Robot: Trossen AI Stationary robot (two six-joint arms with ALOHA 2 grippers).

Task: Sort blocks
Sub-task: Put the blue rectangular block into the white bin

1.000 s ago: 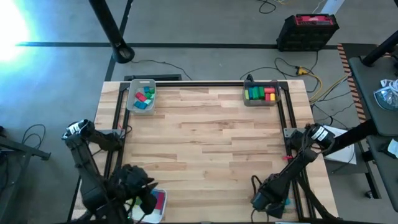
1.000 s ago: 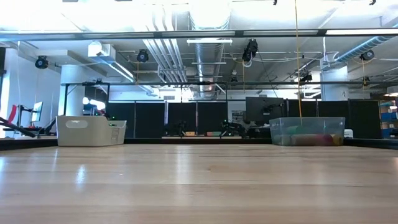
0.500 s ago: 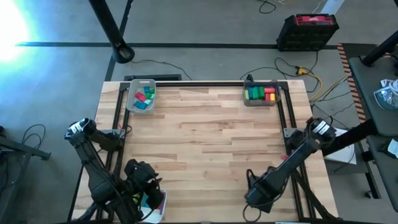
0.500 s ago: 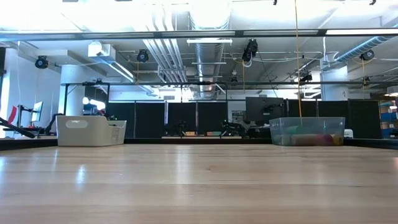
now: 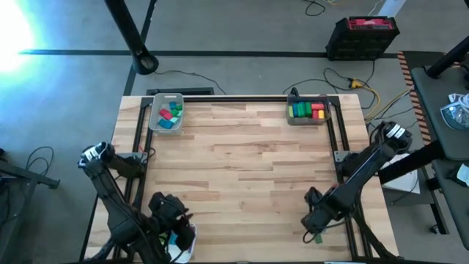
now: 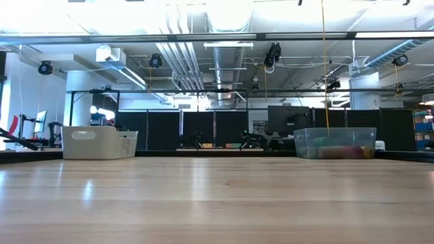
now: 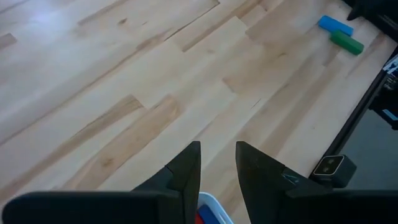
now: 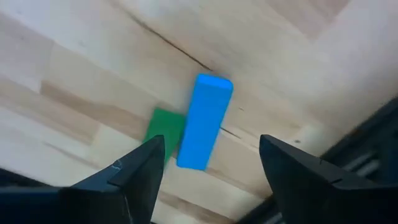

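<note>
Two dark, near-black jointed arms of rounded tubular links, each with a white-and-silver fitting at the joint nearest the table [image 5: 242, 158] side edge. Left gripper [image 7: 217, 163] and right gripper [image 8: 208, 163]: two flat, matte black, wedge-shaped fingers each, tapering to blunt tips. Thin dark cables along the links.

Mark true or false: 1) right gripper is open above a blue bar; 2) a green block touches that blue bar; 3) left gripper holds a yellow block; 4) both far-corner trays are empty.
1) True. The right gripper is open, with the blue bar between its fingers.
2) True. The green block lies against the bar's side.
3) False. The left gripper holds nothing; its fingers stand slightly apart.
4) False. The left far tray and right far tray both hold blocks.
</note>
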